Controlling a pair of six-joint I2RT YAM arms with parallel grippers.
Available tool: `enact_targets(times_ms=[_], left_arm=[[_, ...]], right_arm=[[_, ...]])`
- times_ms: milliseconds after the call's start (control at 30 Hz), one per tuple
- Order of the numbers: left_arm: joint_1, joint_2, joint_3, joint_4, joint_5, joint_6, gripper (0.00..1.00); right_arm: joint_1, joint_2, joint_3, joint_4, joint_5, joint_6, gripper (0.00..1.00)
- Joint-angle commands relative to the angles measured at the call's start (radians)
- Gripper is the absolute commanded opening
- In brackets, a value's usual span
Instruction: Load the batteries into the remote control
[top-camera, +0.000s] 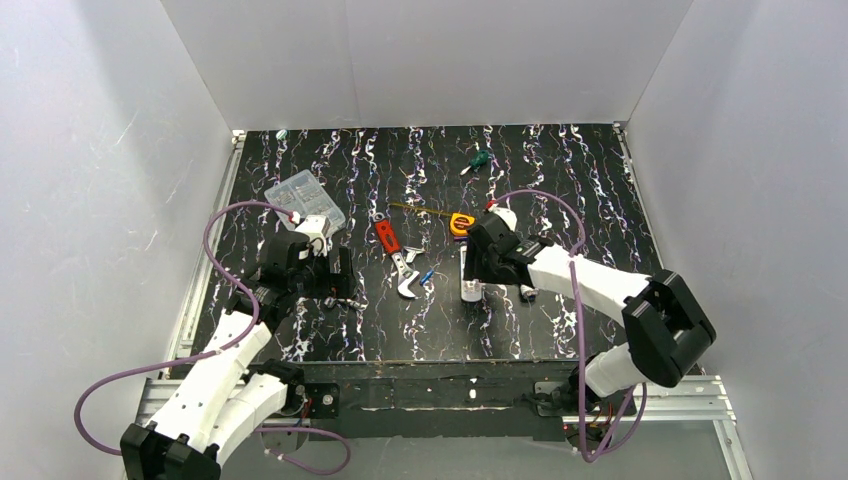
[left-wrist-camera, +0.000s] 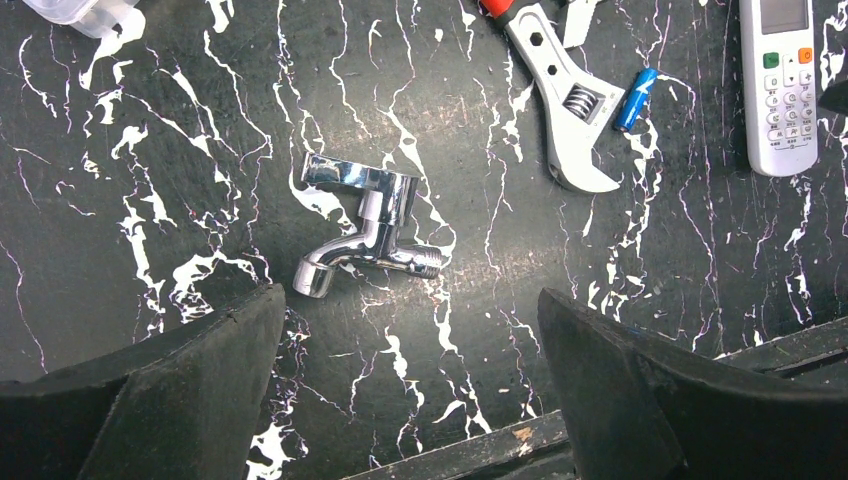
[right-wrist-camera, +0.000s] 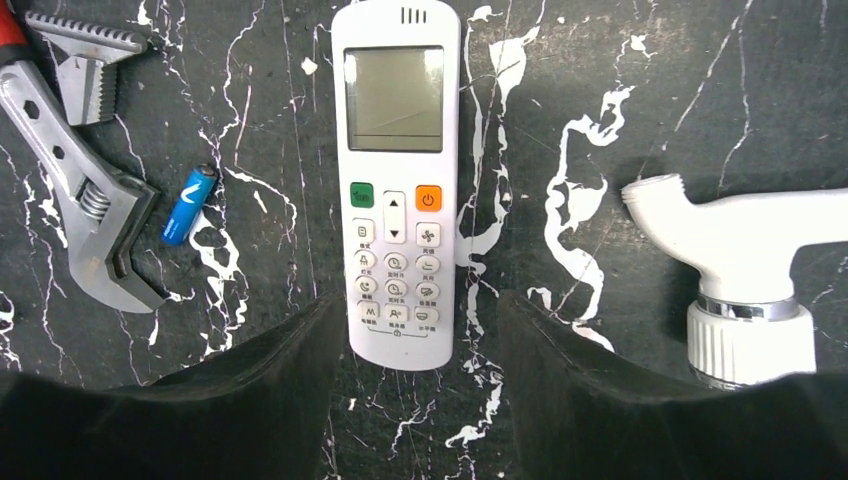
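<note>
Right pincer (right-wrist-camera: 418, 300): jaws apart, astride the button end of the remote control (right-wrist-camera: 398, 200). Each finger shows a sliver of bench (right-wrist-camera: 600, 80) between itself and the casing. No squeeze on it yet, nothing held.

- The remote lies flat on the bench, face up, with its display end pointing away from the wrist.
- My reading is that the straddle across the narrow width is deliberate. The long edges give two flat parallel walls to pinch, and taking the button end leaves the rest of the body free.
- With the face upward, the battery cover is presumably on the underside. If so, the handset must be lifted and turned before anything can go in.

One battery (right-wrist-camera: 188, 205) in view: blue, lying loose on the bench.

- It is near the remote on the left-arm side and apart from it.
- It sits just beside the jaw of an adjustable wrench (right-wrist-camera: 90, 210), which lies farther out from the remote on that same side.
- I cannot find a second cell in any view.

On the remote's opposite side, well clear, lies a white plastic fitting (right-wrist-camera: 740, 260).

Left pincer (left-wrist-camera: 410, 292): spread wide and empty.

- It hangs above a chrome tap (left-wrist-camera: 365, 225), beyond the wrench from the remote.
- It looks parked rather than engaged, perhaps waiting to take the battery or steady the handset.

Loading itself is not begun.
</note>
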Motion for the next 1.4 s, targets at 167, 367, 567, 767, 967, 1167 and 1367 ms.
enact_targets(times_ms=[167,367,567,767,967,1167,1367], left_arm=[[0.002,-0.013,-0.01,-0.043,0.009,0.012,0.99],[0.002,-0.013,-0.009,-0.043,0.009,0.014,0.99],[0.002,-0.015,-0.009,-0.045,0.006,0.015,1.0],[0.001,-0.018,-0.009,-0.047,0.004,0.018,0.99],[0.002,-0.015,-0.009,-0.048,0.003,0.021,0.99],[0.002,-0.011,-0.009,-0.047,0.001,0.014,0.99],[0.001,0.011,0.013,-0.064,-0.014,-0.037,0.99]], right_arm=[[0.005,0.08,0.003,0.076,-0.017,0.012,0.64],[0.004,0.117,0.007,0.079,-0.021,0.015,0.64],[0.005,0.154,0.007,0.067,-0.016,0.019,0.6],[0.011,0.182,-0.005,0.071,-0.021,0.018,0.57],[0.022,0.191,-0.005,0.076,-0.026,-0.001,0.47],[0.044,0.155,-0.017,0.089,-0.033,-0.047,0.22],[0.083,-0.006,-0.088,0.132,-0.039,-0.114,0.01]])
